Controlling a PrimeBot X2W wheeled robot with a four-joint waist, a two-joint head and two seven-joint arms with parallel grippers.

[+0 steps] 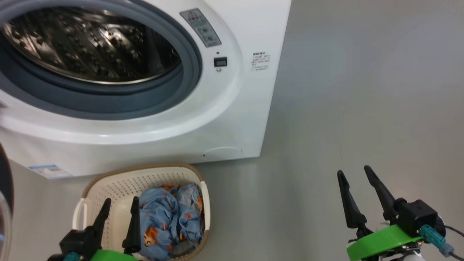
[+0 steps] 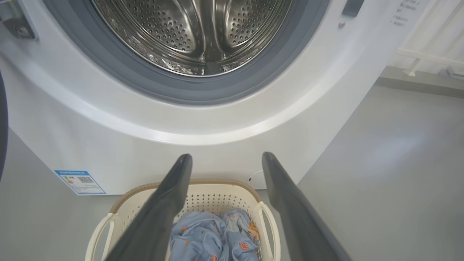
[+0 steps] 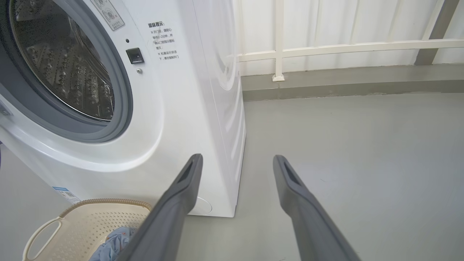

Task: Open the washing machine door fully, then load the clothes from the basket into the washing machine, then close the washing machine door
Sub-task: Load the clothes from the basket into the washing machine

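Note:
The white washing machine (image 1: 224,119) stands open, its steel drum (image 1: 90,43) bare inside the grey seal. A dark sliver of the washing machine door (image 1: 4,177) shows at the far left edge, swung aside. The cream basket (image 1: 119,185) sits on the floor just in front of the machine and holds blue clothes (image 1: 166,217) with orange prints. My left gripper (image 1: 121,201) hangs open above the basket's near-left part, holding nothing. In the left wrist view the left gripper (image 2: 227,156) points over the basket (image 2: 210,197) and clothes (image 2: 206,239) towards the machine. My right gripper (image 1: 353,171) is open over bare floor to the right.
Grey floor (image 1: 362,90) stretches to the right of the machine. A white railing (image 3: 344,47) and a low kerb run along the wall behind. The machine carries a blue label (image 1: 49,171) at its lower left and a round flap (image 1: 223,152) at its lower right.

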